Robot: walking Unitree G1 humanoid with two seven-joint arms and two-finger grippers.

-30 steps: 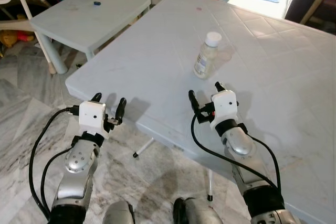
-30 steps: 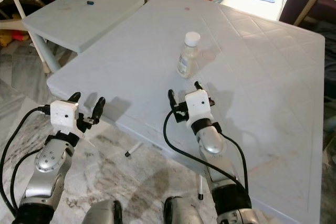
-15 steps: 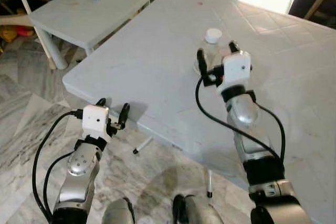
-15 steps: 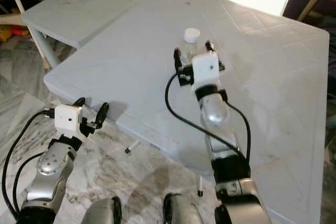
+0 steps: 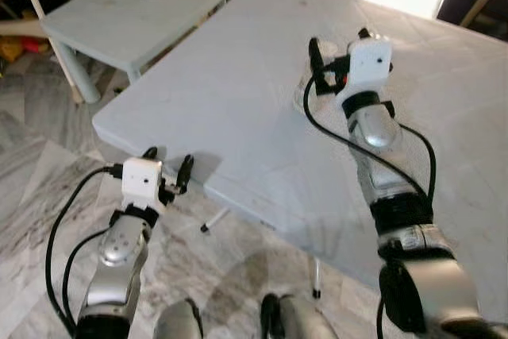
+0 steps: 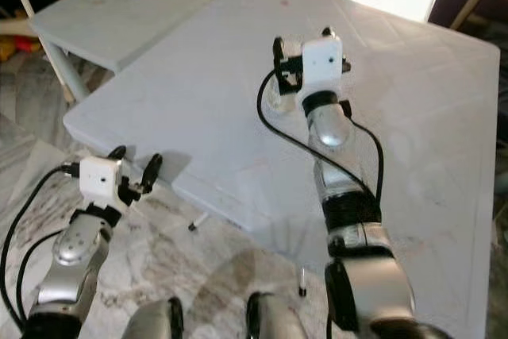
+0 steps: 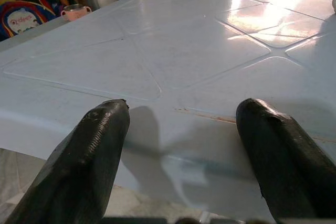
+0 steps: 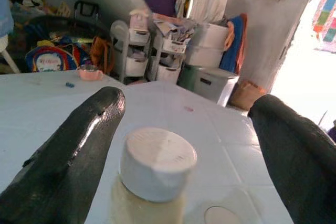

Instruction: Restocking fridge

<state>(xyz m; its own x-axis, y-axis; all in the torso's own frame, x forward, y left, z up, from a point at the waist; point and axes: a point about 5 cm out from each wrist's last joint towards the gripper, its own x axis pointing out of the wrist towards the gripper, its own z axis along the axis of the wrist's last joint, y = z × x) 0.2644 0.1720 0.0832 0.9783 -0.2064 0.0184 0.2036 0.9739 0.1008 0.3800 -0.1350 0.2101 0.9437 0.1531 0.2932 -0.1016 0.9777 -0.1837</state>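
On the table [image 5: 238, 101], right gripper [image 8: 173, 129] spread, straddling bottle [image 8: 155, 182]; light, smooth, tippy: grasp body below cap [image 8: 157, 161]. Left gripper [image 7: 178, 150] spread, idle.

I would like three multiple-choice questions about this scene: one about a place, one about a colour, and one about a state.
1. Where is the bottle?
A. on the small table
B. on the big table, between the right gripper's fingers
C. on the floor

2. What colour is the bottle's cap?
A. white
B. red
C. black

3. How is the right gripper?
A. shut on the bottle
B. shut on nothing
C. open, not touching the bottle

Answers: 1 B, the right wrist view shows the bottle standing on the table between both fingers. 2 A, the cap is plainly white. 3 C, there are gaps on both sides of the cap.
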